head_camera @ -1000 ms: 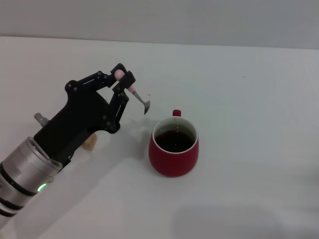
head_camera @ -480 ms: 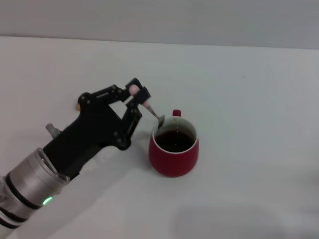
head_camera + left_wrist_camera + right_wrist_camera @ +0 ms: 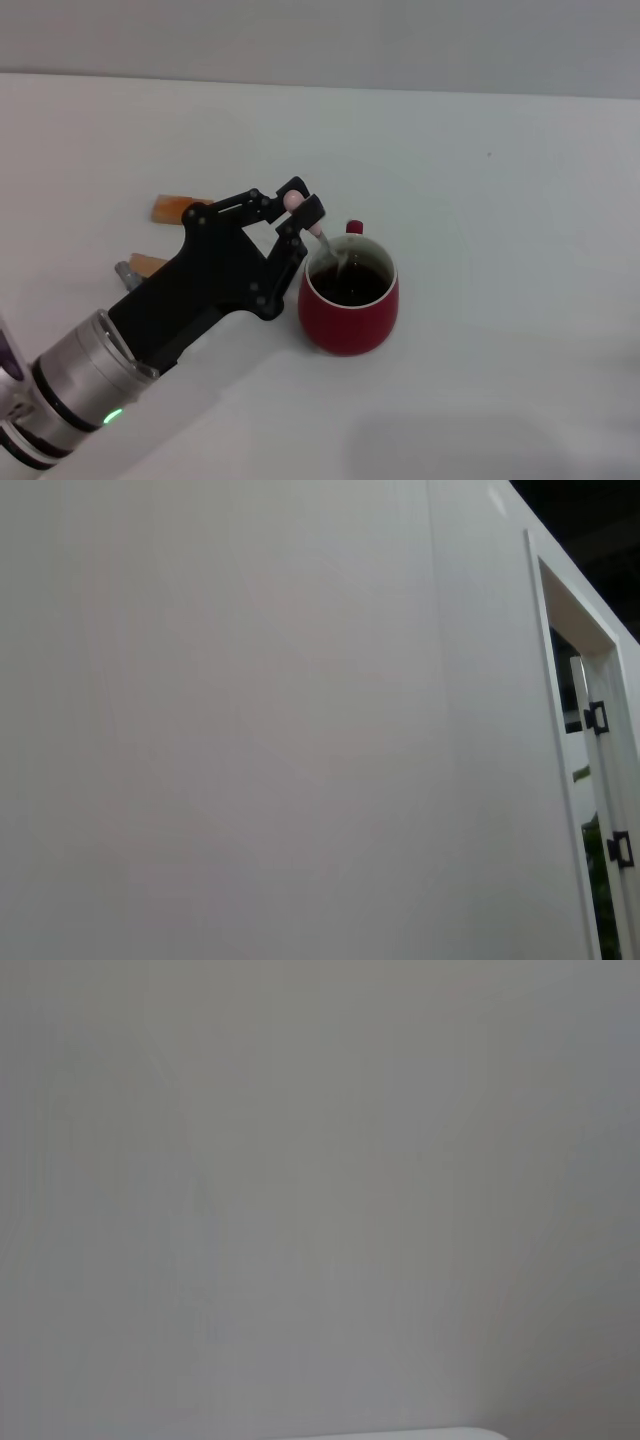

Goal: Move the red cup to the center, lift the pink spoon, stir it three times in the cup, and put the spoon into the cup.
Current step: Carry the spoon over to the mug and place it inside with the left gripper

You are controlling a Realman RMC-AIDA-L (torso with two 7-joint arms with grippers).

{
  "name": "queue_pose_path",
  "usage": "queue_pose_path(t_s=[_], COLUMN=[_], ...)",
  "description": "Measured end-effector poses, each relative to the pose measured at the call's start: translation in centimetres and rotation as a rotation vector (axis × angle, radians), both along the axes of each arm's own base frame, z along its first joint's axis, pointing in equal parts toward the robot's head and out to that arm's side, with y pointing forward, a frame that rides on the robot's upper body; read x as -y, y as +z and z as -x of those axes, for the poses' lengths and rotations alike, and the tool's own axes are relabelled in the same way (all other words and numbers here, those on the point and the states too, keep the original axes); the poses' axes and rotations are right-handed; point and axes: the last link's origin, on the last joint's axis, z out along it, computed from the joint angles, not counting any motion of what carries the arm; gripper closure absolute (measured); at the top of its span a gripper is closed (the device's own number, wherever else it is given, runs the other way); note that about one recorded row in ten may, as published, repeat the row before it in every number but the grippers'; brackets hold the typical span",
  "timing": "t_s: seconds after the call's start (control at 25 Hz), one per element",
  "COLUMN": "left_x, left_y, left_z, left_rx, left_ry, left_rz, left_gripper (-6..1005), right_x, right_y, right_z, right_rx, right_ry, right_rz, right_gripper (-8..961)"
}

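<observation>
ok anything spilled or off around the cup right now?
Nothing stands out. The red cup stands upright on the white table, with no liquid outside it. The left gripper holds the pink spoon tilted, its bowl inside the cup. Two tan wooden blocks lie behind the arm.

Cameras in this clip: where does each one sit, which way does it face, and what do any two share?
Head view: on the robot's head, looking forward and down at the white table; shows the left arm, its left gripper shut on the pink spoon, bowl end dipped in the red cup.
Left wrist view: on the left wrist, facing a plain wall and a door frame; no robot parts.
Right wrist view: on the right wrist, facing blank wall; no robot parts.
Shared: the wrist views share only bare wall.
</observation>
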Motion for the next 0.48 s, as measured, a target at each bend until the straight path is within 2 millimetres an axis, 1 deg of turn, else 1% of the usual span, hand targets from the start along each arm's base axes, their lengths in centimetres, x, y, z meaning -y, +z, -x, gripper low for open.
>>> queue_pose_path(t_s=[0.28,0.48], left_x=[0.1,-0.3], left_y=[-0.9,-1.3], left_z=[0.3,0.7], left_rx=[-0.028,-0.069], left_ry=[0.017,0.034], left_rz=[0.015,0.014], left_gripper=[854,854], right_x=[0.0,0.0], right_y=[-0.1,-0.1], right_z=[0.1,0.1], right_rx=[0.001,0.001], right_ry=[0.004,0.006], right_rz=[0.004,0.005], right_gripper=[953,953])
